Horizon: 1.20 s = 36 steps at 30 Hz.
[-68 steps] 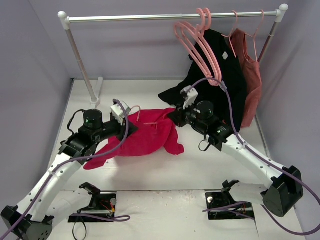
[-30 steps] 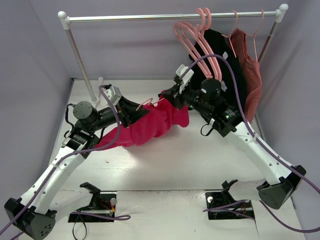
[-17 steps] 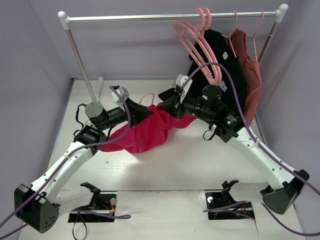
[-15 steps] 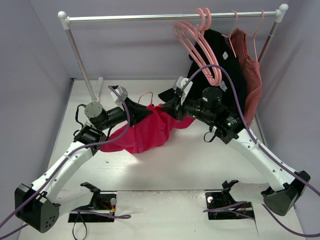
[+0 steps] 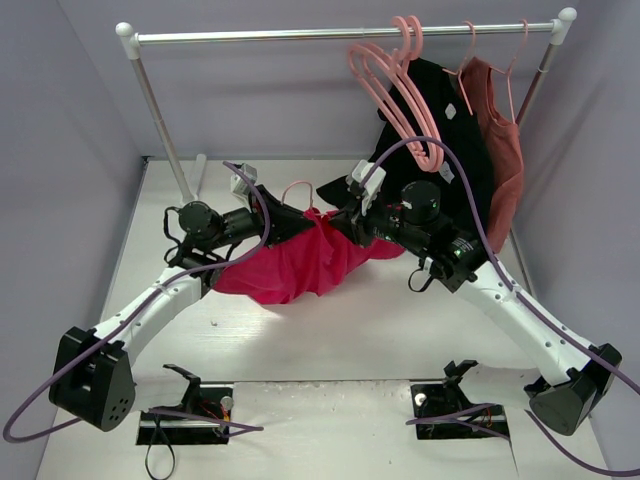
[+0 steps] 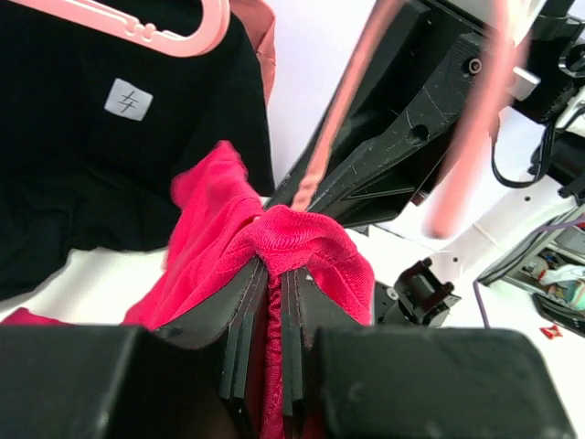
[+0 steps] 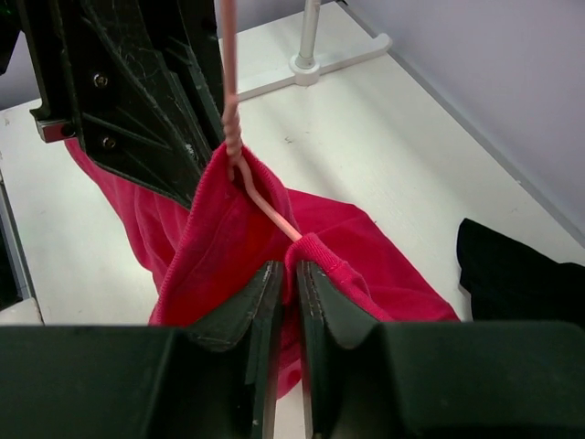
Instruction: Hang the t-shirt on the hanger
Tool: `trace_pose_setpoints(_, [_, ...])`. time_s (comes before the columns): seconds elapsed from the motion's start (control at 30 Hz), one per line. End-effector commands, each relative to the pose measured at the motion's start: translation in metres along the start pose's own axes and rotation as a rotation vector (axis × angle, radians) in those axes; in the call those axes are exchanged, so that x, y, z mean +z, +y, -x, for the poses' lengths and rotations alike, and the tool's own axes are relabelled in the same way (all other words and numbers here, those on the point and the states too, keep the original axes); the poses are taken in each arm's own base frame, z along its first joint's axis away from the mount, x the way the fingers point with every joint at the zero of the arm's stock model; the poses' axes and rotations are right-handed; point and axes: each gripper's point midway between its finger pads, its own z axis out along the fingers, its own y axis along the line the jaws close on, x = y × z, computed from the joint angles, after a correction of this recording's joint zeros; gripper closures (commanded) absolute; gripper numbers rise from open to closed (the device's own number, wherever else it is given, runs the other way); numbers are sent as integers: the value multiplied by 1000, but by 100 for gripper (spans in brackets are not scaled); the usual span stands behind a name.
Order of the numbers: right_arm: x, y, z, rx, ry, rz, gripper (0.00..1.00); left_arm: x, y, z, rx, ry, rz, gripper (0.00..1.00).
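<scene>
Over the table (image 5: 400, 320), left hand (image 6: 274, 274) and right hand (image 7: 291, 270) pinching the t-shirt (image 5: 300, 265) — hanger (image 5: 293, 190) mostly hidden.

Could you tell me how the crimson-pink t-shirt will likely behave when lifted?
Probably floppy: the crimson-pink fabric t-shirt sags in folds between the left gripper and right gripper. Likely light, as two small pinches hold it. It could slip along the thin pink hanger.

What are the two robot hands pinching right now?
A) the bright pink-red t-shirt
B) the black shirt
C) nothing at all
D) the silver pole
A: each wrist view shows it, the left gripper and the right gripper both shut on folds of the t-shirt.
</scene>
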Motion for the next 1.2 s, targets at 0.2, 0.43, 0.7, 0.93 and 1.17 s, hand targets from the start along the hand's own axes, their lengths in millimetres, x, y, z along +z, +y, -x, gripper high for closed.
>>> trace_pose_setpoints(0.2, [-5,-22,52,-59,-98,-98,63,0,-31,33,160,-65,-98,100])
trace_pose_setpoints(0.43, [-18,-45,52,-104,-34,-153,56,0,-26,34,169,-26,-65,100])
trace_pose_setpoints(0.7, [-34,-61,20,-189,77,-53,48,-3,-27,31,177,9,-53,100])
trace_pose_setpoints(0.93, [-33,-68,-33,-221,248,18,42,-4,-31,32,180,10,-63,100])
trace_pose_setpoints(1.17, [-47,-92,-57,-264,303,-25,42,-4,-33,32,175,18,-70,100])
